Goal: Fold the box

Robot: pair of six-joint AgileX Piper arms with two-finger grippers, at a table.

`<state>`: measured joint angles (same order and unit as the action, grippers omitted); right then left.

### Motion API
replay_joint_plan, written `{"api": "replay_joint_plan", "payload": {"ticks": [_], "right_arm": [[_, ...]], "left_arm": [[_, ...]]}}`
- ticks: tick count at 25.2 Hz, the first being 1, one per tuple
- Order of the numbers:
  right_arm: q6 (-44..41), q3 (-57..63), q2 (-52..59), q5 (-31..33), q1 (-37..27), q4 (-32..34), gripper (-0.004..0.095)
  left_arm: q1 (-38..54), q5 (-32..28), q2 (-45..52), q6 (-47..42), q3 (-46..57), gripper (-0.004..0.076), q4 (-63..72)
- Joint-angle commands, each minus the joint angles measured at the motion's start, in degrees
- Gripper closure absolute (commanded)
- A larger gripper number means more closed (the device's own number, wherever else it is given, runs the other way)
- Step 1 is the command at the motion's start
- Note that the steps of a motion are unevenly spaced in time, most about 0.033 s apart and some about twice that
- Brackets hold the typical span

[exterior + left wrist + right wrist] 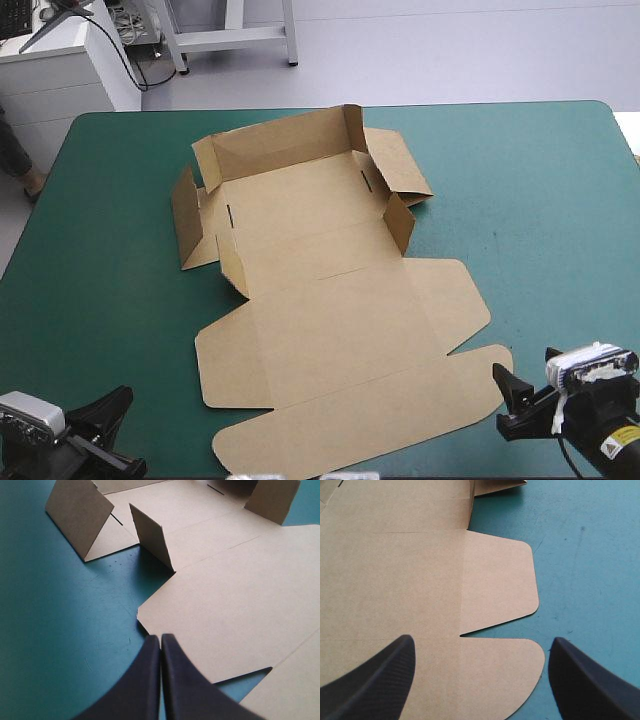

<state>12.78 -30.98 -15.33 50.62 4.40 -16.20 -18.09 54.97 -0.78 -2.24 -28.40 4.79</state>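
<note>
The box [330,300] lies mid-table, its far half with walls partly raised and its near panels flat on the teal-green table [540,190]. The right gripper [482,639], jaws apart, hovers by the rounded near flap [495,680]. The left gripper [161,639], jaws together, points at the left flap's corner. I'd slip one finger under the flap's edge, then lift along the crease without dragging the sheet.
</note>
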Motion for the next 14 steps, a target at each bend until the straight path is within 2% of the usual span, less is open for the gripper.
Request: {"api": "replay_joint_plan", "payload": {"ticks": [1, 9, 14], "right_arm": [[-0.3, -8.7, -9.2, -1.1, 0.2, 0.8, 0.0219], [1.2, -25.2, -35.0, 1.3, 0.2, 0.4, 0.0220], [5.1, -36.7, -50.3, 7.0, 0.4, 0.0, 0.0229]], "left_arm": [[-0.2, -3.9, -1.1, 0.0, -1.2, 0.0732, 0.6], [-0.2, -3.9, -1.1, 0.0, -1.2, 0.0732, 0.6], [-0.2, -3.9, -1.1, 0.0, -1.2, 0.0732, 0.6]]}}
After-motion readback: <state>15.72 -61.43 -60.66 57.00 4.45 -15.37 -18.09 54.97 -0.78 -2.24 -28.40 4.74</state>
